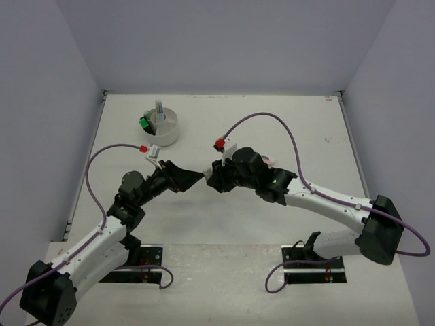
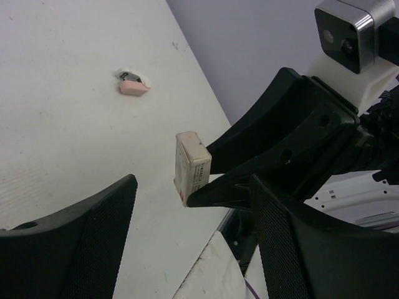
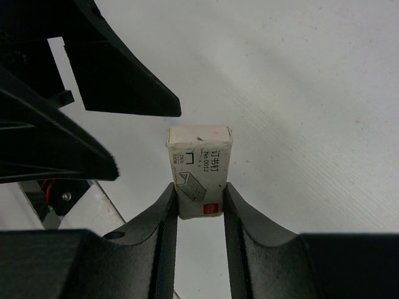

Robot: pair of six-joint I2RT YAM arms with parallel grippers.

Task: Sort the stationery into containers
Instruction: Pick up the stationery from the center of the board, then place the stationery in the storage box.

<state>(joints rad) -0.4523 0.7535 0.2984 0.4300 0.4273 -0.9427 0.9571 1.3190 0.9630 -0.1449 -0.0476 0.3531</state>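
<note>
Right gripper (image 3: pixel 199 194) pinching small staple box (image 3: pixel 199 163) by one end, off table (image 1: pixel 272 122) | left gripper (image 1: pixel 196 178) jaws wide; tips just beside box | white tub (image 1: pixel 166 132) back-left; pink eraser (image 2: pixel 133 88) loose on table

Matt card staple box (image 3: pixel 198 165); matt blk plastic fingers (image 3: pixel 163 237); table (image 3: pixel 312 93) matt, fine-ribbed

R wrist view: lower end of the small white cardboard staple box (image 3: pixel 199 156) is hidden btwn the right gripper (image 3: pixel 199 187) fingers. Top view: same box too small to make out, mostly covered by black fingers. Contents of the round white plastic tub (image 1: pixel 163 129) too small to ID: sth green, thin sticks. L wrist view: left gripper (image 2: pixel 192 184) fingers cut off at bottom edge; dark bit on the small pink eraser (image 2: pixel 133 88) unclear.
</note>
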